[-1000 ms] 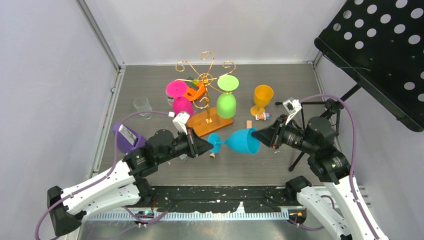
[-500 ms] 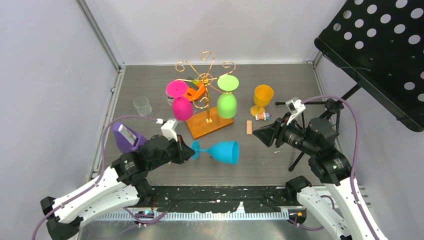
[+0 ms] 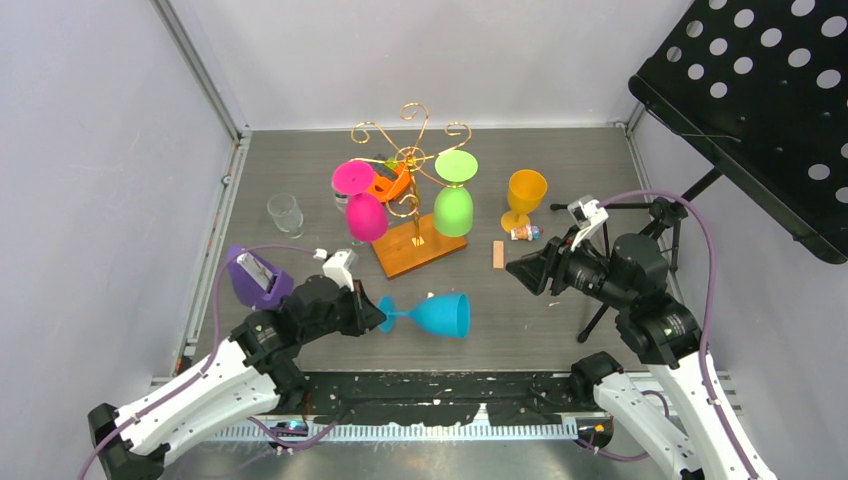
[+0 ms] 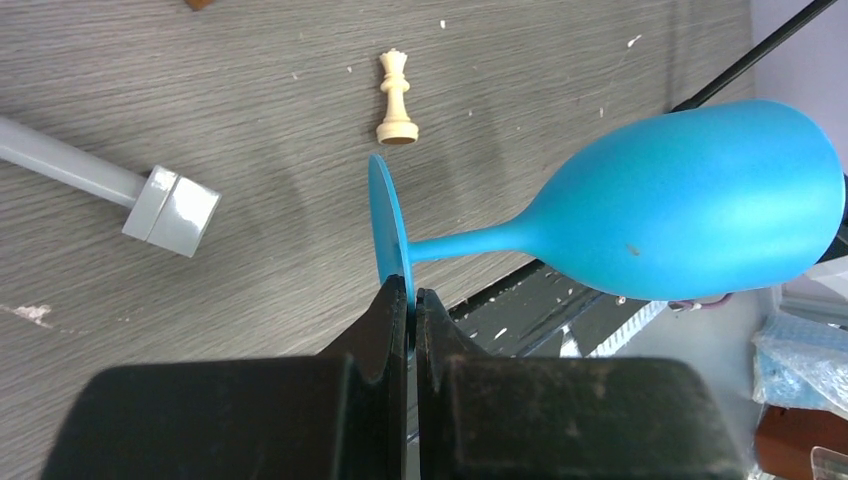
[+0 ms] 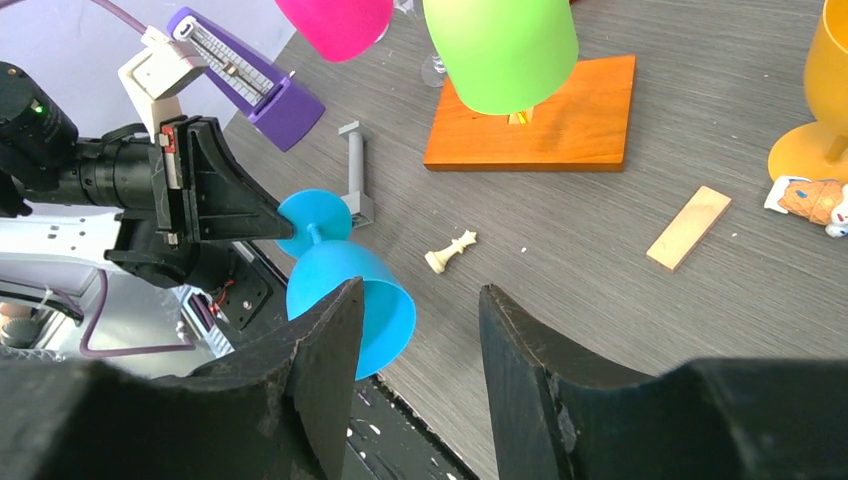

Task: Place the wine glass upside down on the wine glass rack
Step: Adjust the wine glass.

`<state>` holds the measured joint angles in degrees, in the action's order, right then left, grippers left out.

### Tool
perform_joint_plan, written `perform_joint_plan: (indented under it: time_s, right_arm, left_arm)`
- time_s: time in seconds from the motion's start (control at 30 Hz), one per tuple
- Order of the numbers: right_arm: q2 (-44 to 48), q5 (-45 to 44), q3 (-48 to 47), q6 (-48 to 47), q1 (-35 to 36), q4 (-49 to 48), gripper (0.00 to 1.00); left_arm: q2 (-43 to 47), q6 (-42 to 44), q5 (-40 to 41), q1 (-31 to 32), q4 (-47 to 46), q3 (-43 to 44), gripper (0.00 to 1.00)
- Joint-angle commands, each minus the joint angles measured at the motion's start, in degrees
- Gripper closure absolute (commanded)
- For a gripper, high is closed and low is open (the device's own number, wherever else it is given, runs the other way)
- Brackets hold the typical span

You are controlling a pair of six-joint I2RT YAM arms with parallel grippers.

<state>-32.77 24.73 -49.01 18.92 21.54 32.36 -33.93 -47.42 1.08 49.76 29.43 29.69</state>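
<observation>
Top looks down — close wrist views share the wine glass [image 3: 445, 315].

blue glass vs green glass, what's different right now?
Colour: the blue glass is blue, the green glass lime. Pose: the blue glass lies sideways, stem horizontal; the green glass hangs upside down. Support: the left gripper pinches the blue glass's foot; the green glass hangs on the wine glass rack. Both have the same stemmed shape.
</observation>
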Motion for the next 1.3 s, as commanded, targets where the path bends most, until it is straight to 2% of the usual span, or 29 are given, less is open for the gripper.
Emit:
perform_joint_plan:
  time_s: [0.0,0.13,0.23,0.4,0.5,0.63,0.73,0.8,0.9,1.1,1.27]
  right_arm:
    - [-1.16,1.46,-2.79,-2.78,-0.02,1.21,0.46]
    - [-1.35,4.7,-2.7,-5.06,0.05,1.8,0.4]
    - [-2.56,9.87,-2.77,-7.24,-0.01,2.05,0.36]
    - [-5.11,11.47,-3.64,-7.49,0.16,3.79,0.35]
    - [-6.39,11.28,-4.6,-8.36,1.1,5.05,0.34]
    - [-8.95,6.41,-6.14,-7.76,8.08,5.87,0.32]
    - [-11.38,-0.5,-7.29,-6.2,19.38,3.7,0.31]
    - [-12.54,-2.32,-7.93,-4.53,24.15,1.37,0.3]
    - [-13.1,-1.26,-7.37,-0.92,27.31,-3.54,0.29]
    - [-13.05,2.66,-4.34,5.84,28.11,-15.19,0.27]
    - [-14.59,2.27,-2.65,8.42,28.16,-17.06,0.28]
  left_arm:
    - [-0.32,1.61,1.55,-0.27,2.9,3.61,1.0]
    - [-1.81,6.94,1.17,-0.19,6.12,5.68,1.0]
    - [-3.04,15.07,-0.81,0.57,7.65,7.98,1.0]
    - [-2.93,18.11,6.88,6.09,10.92,12.14,1.0]
    - [-3.72,18.78,13.64,11.98,12.29,15.74,1.0]
    - [-6.99,20.83,23.44,21.26,14.64,20.92,1.0]
    - [-9.13,23.06,31.05,26.74,15.77,24.65,1.0]
    - [-9.95,25.86,33.38,28.66,15.03,26.41,1.0]
    - [-10.16,32.28,31.19,30.27,11.53,27.99,1.0]
    - [-8.98,44.45,26.17,33.12,4.57,29.0,1.0]
    - [-9.22,52.02,20.52,33.6,0.52,29.76,1.0]
